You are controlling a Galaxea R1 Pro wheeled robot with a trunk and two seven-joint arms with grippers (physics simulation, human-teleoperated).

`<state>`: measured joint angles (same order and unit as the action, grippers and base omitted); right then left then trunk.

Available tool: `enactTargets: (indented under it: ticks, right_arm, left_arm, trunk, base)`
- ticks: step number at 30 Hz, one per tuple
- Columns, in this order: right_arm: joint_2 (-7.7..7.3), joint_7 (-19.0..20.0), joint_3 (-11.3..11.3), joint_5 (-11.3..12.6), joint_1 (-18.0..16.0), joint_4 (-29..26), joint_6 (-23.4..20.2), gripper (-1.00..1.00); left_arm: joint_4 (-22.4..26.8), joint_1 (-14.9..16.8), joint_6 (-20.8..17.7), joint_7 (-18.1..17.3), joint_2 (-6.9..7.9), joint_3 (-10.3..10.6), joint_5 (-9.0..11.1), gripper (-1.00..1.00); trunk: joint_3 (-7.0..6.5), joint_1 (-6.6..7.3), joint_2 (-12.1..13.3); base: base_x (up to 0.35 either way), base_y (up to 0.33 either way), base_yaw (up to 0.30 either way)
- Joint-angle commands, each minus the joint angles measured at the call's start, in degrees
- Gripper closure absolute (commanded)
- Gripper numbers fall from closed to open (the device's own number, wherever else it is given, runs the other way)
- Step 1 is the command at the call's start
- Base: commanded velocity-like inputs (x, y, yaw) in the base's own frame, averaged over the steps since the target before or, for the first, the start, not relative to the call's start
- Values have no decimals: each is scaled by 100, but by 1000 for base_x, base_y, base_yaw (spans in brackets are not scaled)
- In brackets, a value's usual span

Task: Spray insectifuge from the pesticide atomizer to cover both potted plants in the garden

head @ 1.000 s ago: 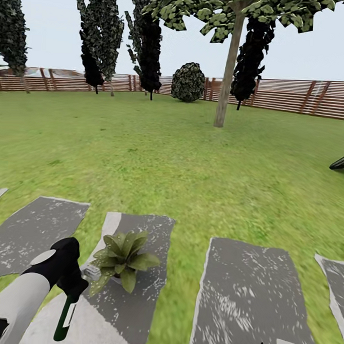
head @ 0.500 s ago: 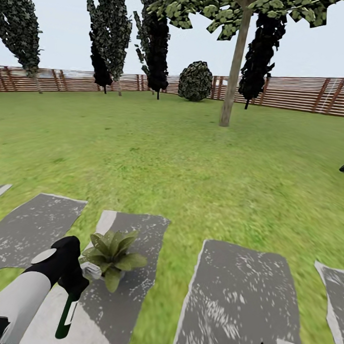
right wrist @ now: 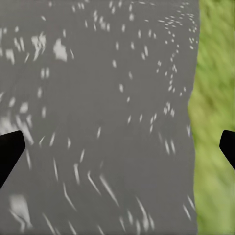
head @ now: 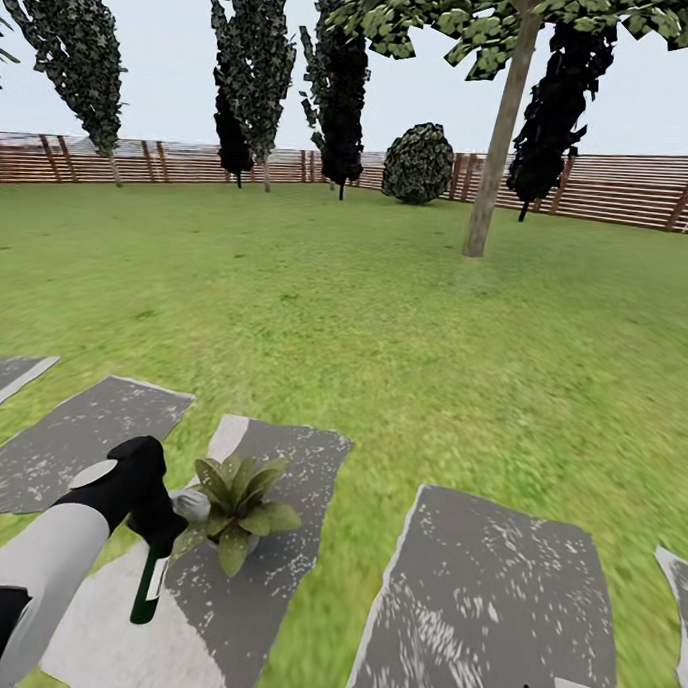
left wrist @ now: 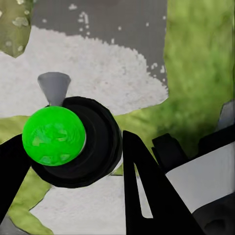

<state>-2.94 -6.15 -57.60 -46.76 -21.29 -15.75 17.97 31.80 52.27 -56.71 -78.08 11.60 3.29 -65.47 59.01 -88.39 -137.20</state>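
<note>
**Left claw holds the spray bottle beside a potted plant on a stepping stone**

In the head view, a green lawn (head: 385, 316) stretches back to a brown slatted fence (head: 611, 191), with tall dark trees, a round bush (head: 418, 164) and a pale tree trunk (head: 498, 141) in front of the fence. Grey and white stepping stones (head: 493, 601) lie across the grass in the foreground.

At the lower left, the robot's white and black left arm reaches forward. The left claw (head: 156, 521) is clenched around the pesticide atomizer (head: 148, 588). The bottle's dark green body hangs down below the claw, tilted slightly, and its white trigger head (head: 189, 502) points toward a potted plant (head: 239, 510). The plant is a low rosette of pointed green leaves standing on a stepping stone, just beside the claw; the white head looks to be touching or almost touching its leaves.

In the left wrist view, the black fingers (left wrist: 142, 196) grip either side of the atomizer (left wrist: 81, 147), seen end-on as a round dark body with a bright green circular end. Stone and grass lie beneath it, and a speckled leaf (left wrist: 14, 24) shows at one corner.

In the right wrist view, the right claw (right wrist: 117, 147) is released, its two black fingertips (right wrist: 9, 154) set wide apart at the picture's edges, above a grey stepping stone (right wrist: 98, 122) with a strip of grass along one side.
</note>
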Motion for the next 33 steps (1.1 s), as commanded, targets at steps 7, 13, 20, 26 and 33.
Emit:
enactTargets:
  ticks: [7, 13, 20, 26, 33]
  right_arm:
    - [-13, -18, -40, -62, -7, 9, 31, -100]
    - [-1, -25, -39, -61, -7, 9, 31, -100]
    - [21, -34, -32, -62, -7, 11, 30, -100]
    - [21, -35, -32, -62, -7, 11, 31, -100]
    - [21, -35, -32, -62, -7, 11, 30, -100]
  left_arm:
    - [7, 55, -64, -84, -39, 28, -37, 100]
    - [10, 50, -76, -86, -44, 23, -36, 100]
    - [35, 3, -70, -85, -38, 29, -45, 100]
    - [45, -1, -68, -85, -22, 35, -47, 100]
    - [24, -25, -73, -77, 51, 22, -61, 100]
  trunk:
    - [6, 1, -2]
    - [6, 1, -2]
    - [6, 1, -2]
    - [6, 1, -2]
    - [6, 1, -2]
  base:
    - [8, -9, 0]
    - [154, -187, 7]
    - [137, -237, 225]
    - [6, -271, 276]
    - [55, -196, 278]
